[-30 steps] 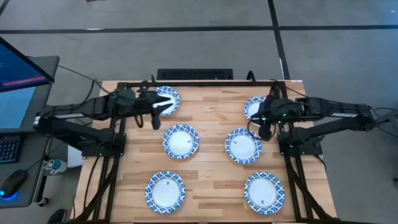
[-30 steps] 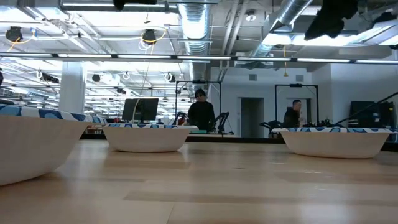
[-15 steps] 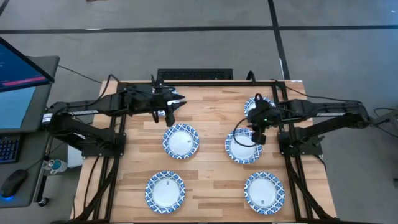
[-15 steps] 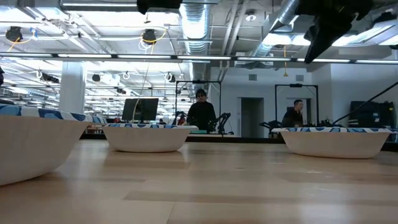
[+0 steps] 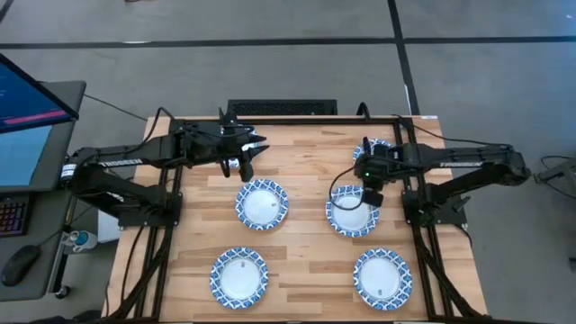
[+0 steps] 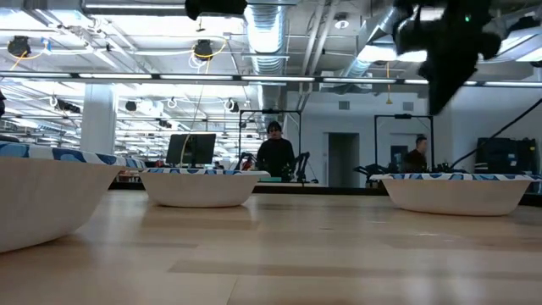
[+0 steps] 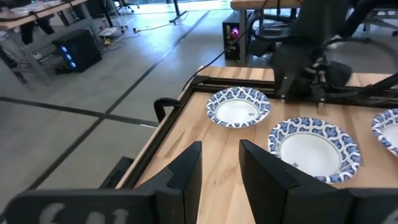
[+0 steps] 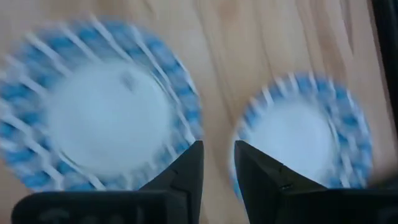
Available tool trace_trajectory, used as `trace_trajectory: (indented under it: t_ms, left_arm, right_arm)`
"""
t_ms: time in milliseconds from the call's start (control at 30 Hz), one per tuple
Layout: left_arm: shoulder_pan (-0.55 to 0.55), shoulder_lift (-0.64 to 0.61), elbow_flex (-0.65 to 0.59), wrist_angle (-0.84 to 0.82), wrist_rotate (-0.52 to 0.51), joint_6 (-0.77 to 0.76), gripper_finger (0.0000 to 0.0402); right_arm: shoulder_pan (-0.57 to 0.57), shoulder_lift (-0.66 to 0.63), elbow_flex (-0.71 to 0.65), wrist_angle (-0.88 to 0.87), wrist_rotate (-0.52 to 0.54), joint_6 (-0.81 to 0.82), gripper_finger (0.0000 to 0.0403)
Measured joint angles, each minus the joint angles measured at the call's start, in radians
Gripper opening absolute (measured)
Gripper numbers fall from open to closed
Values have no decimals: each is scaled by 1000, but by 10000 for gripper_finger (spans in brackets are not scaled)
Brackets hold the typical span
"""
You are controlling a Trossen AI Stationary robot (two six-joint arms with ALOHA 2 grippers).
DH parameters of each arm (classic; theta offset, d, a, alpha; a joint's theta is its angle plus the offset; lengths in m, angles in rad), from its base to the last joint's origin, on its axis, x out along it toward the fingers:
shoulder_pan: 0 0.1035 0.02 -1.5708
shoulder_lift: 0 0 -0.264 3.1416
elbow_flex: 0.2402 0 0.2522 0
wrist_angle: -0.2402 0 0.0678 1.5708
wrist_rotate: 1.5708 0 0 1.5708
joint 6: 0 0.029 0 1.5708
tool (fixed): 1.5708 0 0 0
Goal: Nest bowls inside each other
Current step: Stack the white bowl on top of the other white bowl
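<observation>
Bowls, blue-and-white patterned rim, white centre, all on wooden table (image 5: 306, 229), none nested. Front row: front-left bowl (image 5: 239, 276) and front-right bowl (image 5: 382, 279), well apart. Mid row: mid-left bowl (image 5: 262, 204); mid-right bowl (image 5: 346, 216), partly under right arm. Back row: back-right bowl (image 5: 373, 149), mostly hidden by right arm, only rim showing; back-left bowl (image 5: 236, 164) almost wholly covered by left gripper, sliver visible. Low view: three bowls in profile, one large at near left edge (image 6: 47, 196), one mid-distance (image 6: 201, 185), one on the other side (image 6: 460, 192). Right gripper (image 5: 369, 193) hangs over back edge of mid-right bowl, above table, not touching; right wrist view shows fingers (image 8: 189, 171) slightly spread w/ narrow gap, nothing between, two bowls below, blurred. Left gripper (image 5: 241, 162) at back-left of table, over back-left bowl; left wrist view shows fingers (image 7: 186, 174) apart w/ small gap, empty, looking across at back-right bowl (image 7: 238, 107) and mid-right bowl (image 7: 314, 140), right arm behind them. Off table: monitor (image 5: 31, 103) on desk at left, mouse (image 5: 20, 265). Low view, room behind: two persons, one at centre (image 6: 273, 157), one further off (image 6: 415, 157).
</observation>
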Motion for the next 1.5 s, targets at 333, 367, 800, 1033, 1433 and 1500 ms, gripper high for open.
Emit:
trace_trajectory:
  t_ms: [333,367,800,1033,1433,1500]
  left_arm:
    - [14,-1,0,1,1,25,100]
    - [17,-1,0,1,1,25,100]
    - [66,-1,0,-18,66,17,100]
    - [91,-1,-3,-96,226,91,100]
    - [176,3,-11,-92,248,104,100]
    - [180,19,-11,-85,250,110,100]
  right_arm:
    - [-228,20,0,-83,-3,-24,180]
    - [-245,20,0,-68,-4,-36,190]
    - [-308,64,0,63,-88,-45,239]
    - [-308,184,0,164,-86,-62,240]
    - [-308,267,0,152,-82,-72,239]
    - [-309,267,0,152,-81,-72,239]
